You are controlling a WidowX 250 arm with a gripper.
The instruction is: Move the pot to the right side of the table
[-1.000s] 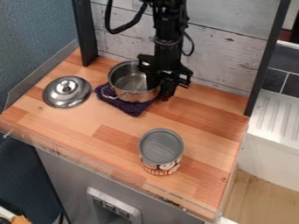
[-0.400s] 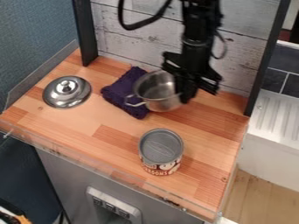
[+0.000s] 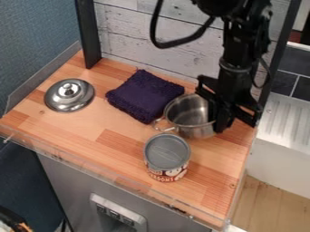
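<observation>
The black gripper (image 3: pixel 216 118) is at the right rear of the table, shut on the right-hand wall of the steel pot (image 3: pixel 192 129). The pot, uncovered, is just right of the folded purple cloth (image 3: pixel 144 96) and behind the can, its left handle pointing toward the can. Whether the pot's base touches the wood cannot be told. The gripper hides the pot's right side.
A can (image 3: pixel 167 157) stands upright close in front of the pot. The silver lid (image 3: pixel 70 95) lies at the left of the wooden table (image 3: pixel 109 149). A dark post (image 3: pixel 277 59) rises at the right rear corner, beside a white sink (image 3: pixel 288 122).
The gripper and the pot have moved together to the right and somewhat toward the front, off the purple cloth, which is now uncovered. The can and the lid have stayed put.
</observation>
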